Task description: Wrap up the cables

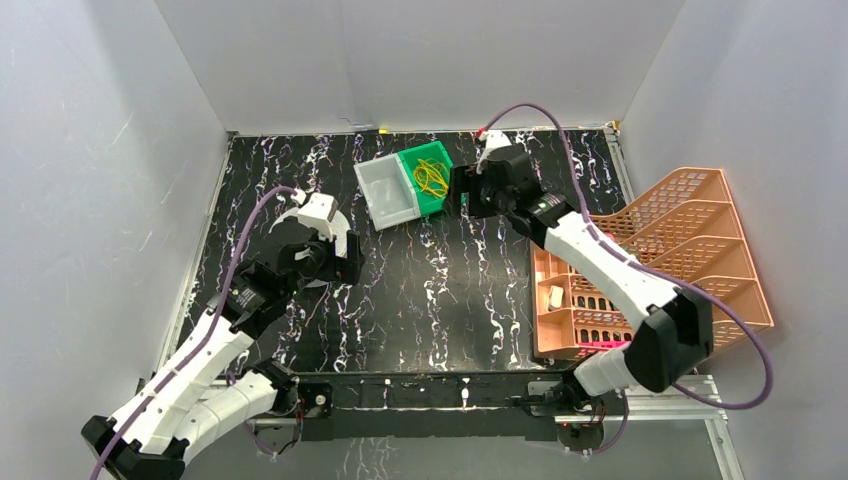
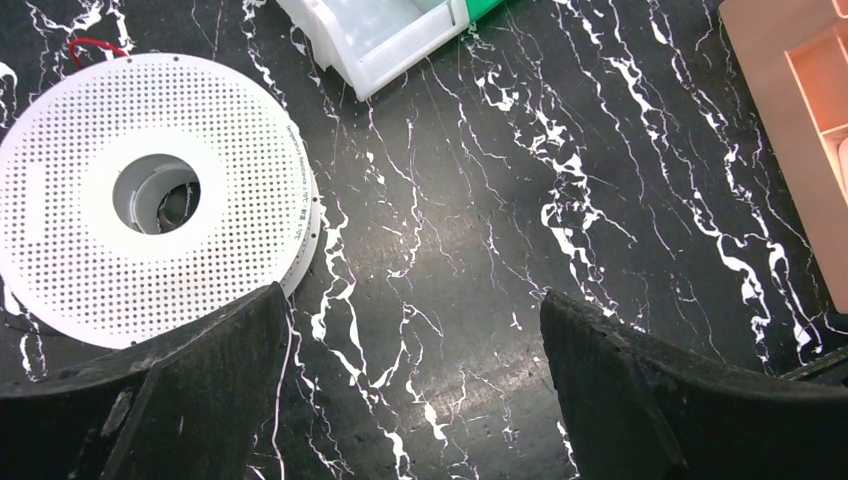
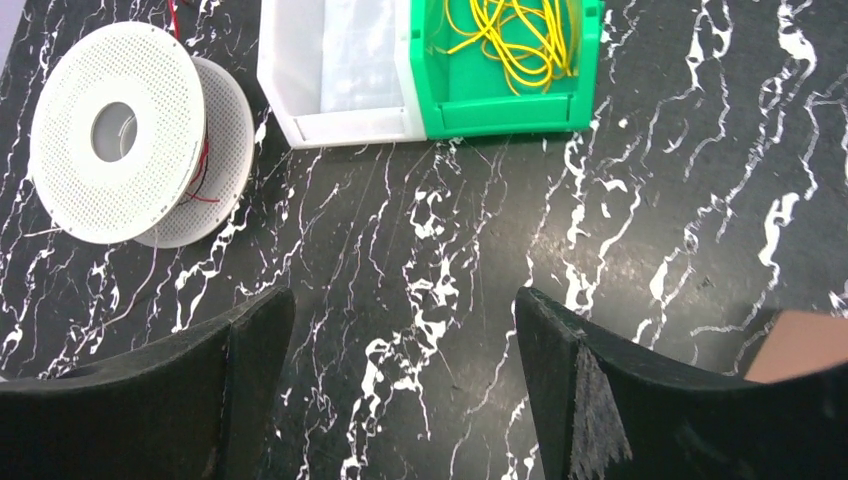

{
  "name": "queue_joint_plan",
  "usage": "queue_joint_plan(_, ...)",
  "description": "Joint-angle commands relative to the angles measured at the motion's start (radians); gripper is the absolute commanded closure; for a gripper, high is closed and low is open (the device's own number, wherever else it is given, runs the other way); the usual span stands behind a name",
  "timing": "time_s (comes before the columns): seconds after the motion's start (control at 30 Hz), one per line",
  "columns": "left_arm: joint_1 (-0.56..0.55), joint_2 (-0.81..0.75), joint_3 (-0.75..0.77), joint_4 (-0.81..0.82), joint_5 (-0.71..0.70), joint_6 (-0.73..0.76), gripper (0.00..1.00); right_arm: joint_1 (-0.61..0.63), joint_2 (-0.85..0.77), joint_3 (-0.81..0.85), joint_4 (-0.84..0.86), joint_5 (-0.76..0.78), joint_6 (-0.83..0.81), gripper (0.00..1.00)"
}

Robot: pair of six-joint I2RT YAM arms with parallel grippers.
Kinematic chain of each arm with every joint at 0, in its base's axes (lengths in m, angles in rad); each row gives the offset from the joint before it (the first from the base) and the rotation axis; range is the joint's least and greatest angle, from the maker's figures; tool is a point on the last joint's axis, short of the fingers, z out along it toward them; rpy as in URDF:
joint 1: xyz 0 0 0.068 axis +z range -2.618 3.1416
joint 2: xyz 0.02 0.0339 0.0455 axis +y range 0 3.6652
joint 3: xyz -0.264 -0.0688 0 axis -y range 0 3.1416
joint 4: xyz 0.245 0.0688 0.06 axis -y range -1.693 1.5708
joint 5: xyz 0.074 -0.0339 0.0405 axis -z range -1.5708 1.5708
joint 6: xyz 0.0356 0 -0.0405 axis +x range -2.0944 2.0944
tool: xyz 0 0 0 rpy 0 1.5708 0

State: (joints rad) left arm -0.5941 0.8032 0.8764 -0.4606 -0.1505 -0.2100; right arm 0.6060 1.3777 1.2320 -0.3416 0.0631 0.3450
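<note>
I am holding my left gripper (image 2: 410, 320) spread wide and empty over the table (image 2: 560, 180), hovering just beside the spool (image 2: 230, 150). I judge this as waiting to steady or turn the spool once a cable arrives. My right gripper (image 3: 400, 310), jaws likewise apart with nothing between them, is hanging above bare table just short of the green bin (image 3: 500, 112), lining up, I judge, for the first pick.

The spool is lying flange-up at the left, close beside the white bin, which is leaving only a narrow gap between them. A few red strands (image 3: 195, 170) seem to be trailing from its core, though the view is too coarse to say whether they are wound on.

Farther back, the white bin (image 3: 335, 125) is sitting against the green one. The cables (image 3: 510, 40) are lying in a loose yellow tangle inside the green bin, none lifted and none on the spool, so the wrapping is not yet begun.
</note>
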Motion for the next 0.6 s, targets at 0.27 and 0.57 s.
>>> queue_joint_plan(0.27,-0.004,-0.031,-0.096,0.102,-0.015,-0.022,0.02,0.02,0.315,0.275,0.069,0.022,0.014,0.2)
queue_joint_plan(0.57,-0.004,-0.058,-0.121,0.105,-0.01,-0.034,0.02,0.039,0.592,0.534,0.022,0.128,-0.011,0.26)
